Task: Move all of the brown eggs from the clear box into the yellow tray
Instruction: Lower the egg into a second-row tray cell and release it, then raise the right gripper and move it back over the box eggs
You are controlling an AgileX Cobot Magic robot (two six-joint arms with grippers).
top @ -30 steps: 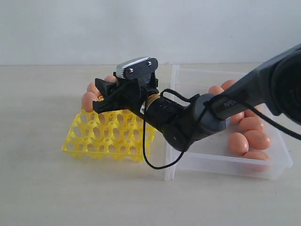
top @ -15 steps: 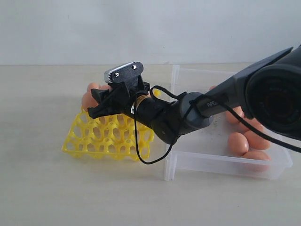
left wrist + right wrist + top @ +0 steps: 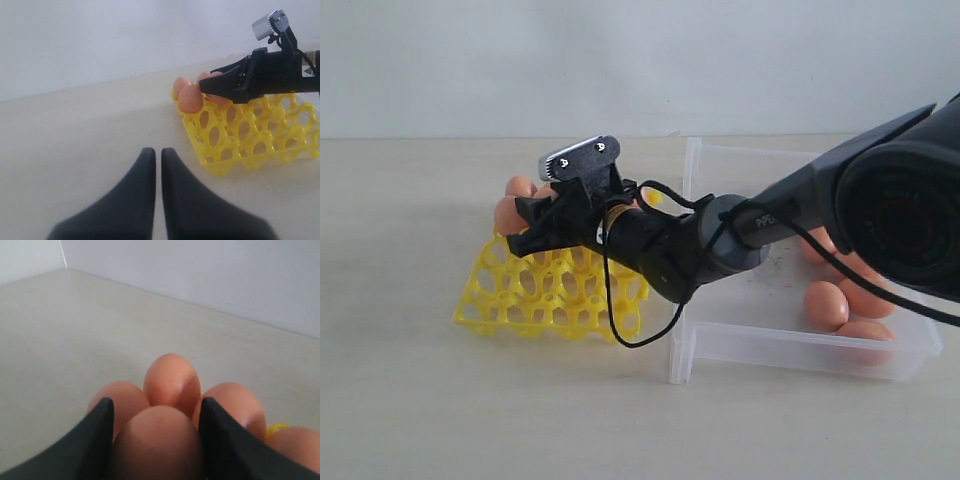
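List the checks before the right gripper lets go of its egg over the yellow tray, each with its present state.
1. Held egg sits between the right gripper fingers: ok.
2. Right gripper is over the yellow tray: ok.
3. Cup under the held egg is free: cannot tell, hidden.
4. Clearance to the neighbouring eggs: cannot tell, they look close behind it.
5. Left gripper is shut, empty and apart from the tray: ok.
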